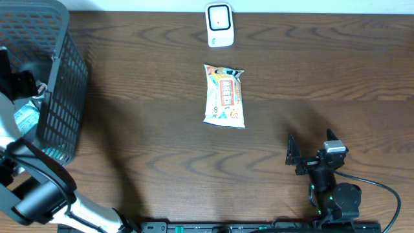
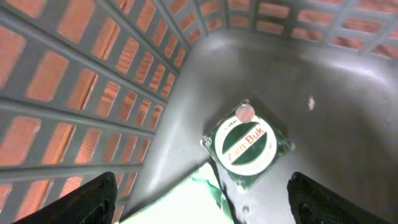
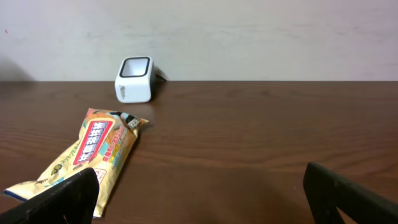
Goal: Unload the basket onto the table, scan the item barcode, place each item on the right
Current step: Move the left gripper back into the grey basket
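A yellow snack packet (image 1: 224,96) lies flat at the table's middle; in the right wrist view the packet (image 3: 93,152) sits ahead and to the left. The white barcode scanner (image 1: 219,24) stands at the far edge, behind the packet (image 3: 134,79). My left gripper (image 2: 200,194) is open inside the grey basket (image 1: 58,97), above a dark green pack with a round white and green label (image 2: 245,144) and a bright white-green wrapper (image 2: 186,208). My right gripper (image 1: 309,150) stands open near the front right, holding nothing (image 3: 199,186).
The mesh basket's walls (image 2: 93,93) close in around the left gripper on the left side. A black cable (image 1: 381,194) runs from the right arm's base in a curve out to the right.
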Controlling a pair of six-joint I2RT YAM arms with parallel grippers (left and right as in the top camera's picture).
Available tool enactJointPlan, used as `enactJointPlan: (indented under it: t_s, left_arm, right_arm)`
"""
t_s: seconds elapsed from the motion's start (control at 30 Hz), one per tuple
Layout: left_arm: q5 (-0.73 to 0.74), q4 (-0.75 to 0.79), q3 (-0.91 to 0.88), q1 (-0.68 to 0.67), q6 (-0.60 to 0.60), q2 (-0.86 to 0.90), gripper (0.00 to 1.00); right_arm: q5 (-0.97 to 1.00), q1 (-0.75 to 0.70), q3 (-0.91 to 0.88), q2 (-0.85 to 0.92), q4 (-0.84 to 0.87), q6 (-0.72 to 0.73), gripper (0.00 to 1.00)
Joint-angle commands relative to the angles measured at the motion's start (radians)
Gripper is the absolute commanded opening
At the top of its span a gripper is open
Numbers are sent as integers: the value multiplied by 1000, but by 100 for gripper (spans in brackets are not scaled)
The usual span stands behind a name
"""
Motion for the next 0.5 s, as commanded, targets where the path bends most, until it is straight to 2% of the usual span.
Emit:
enactJointPlan:
  t_s: [0.0,0.1,0.27,0.47]
  left_arm:
    - [15,-95,-7,0,122,10,86]
    - [-8,-146,-32,0,167,16,87]
    - [-179,-192,-49,4,198,29,86]
    - [-194,-224,-51,19,282,30,86]
  right_arm:
    - [-3,-6,-1,-5,-4,2,99]
    - [-3,-6,-1,-5,-4,2,99]
    - [-3,-6,-1,-5,-4,2,99]
    - [-3,-6,-1,-5,-4,2,99]
